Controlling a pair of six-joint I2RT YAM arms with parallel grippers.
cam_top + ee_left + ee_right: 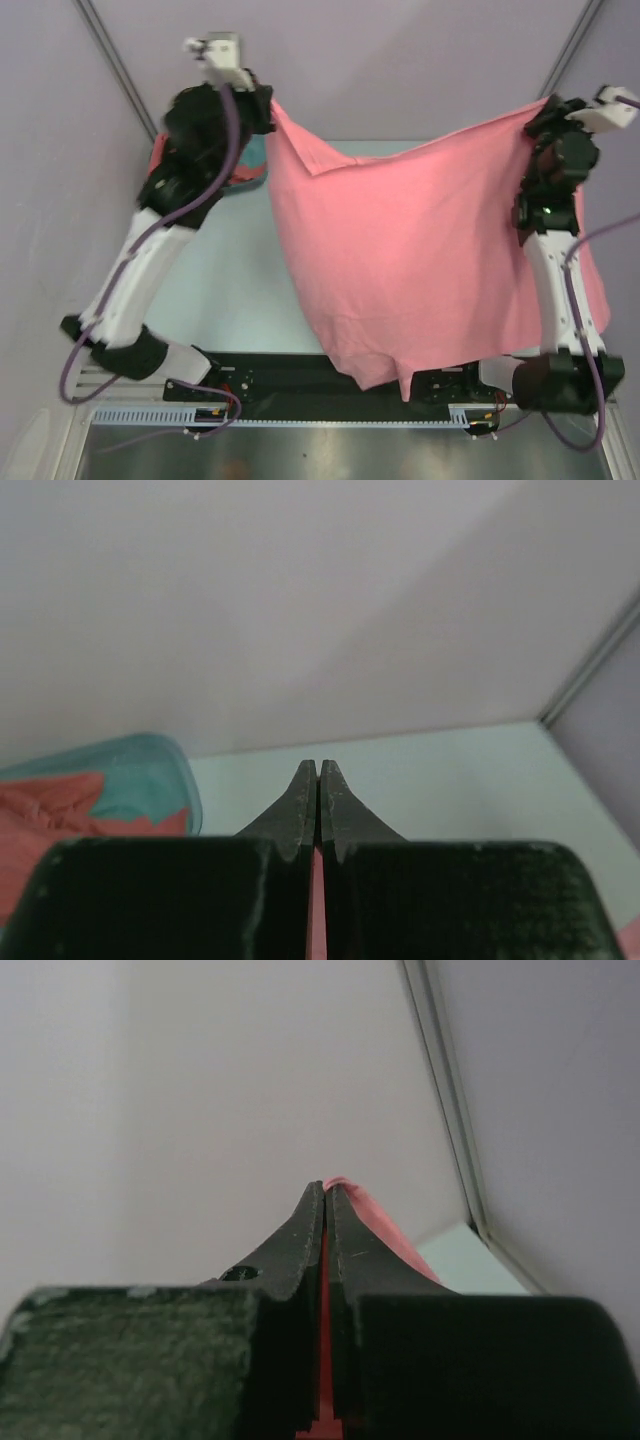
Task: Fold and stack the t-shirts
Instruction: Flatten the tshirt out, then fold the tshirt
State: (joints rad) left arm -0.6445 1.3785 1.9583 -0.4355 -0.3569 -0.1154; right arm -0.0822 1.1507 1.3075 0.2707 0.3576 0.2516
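A light salmon-pink t-shirt (410, 260) hangs spread in the air between my two grippers, its lower edge drooping over the arm bases. My left gripper (268, 105) is shut on its upper left corner; pink cloth shows between the fingers in the left wrist view (318, 900). My right gripper (545, 112) is shut on its upper right corner; a pink strip shows between the jaws in the right wrist view (326, 1290). A darker coral-red t-shirt (50, 805) lies crumpled in the teal tub, mostly hidden behind the left arm in the top view.
The teal translucent tub (150, 780) stands at the table's back left, also seen in the top view (250, 165). The pale green table (230, 290) lies under the hanging shirt. Grey walls enclose the back and sides.
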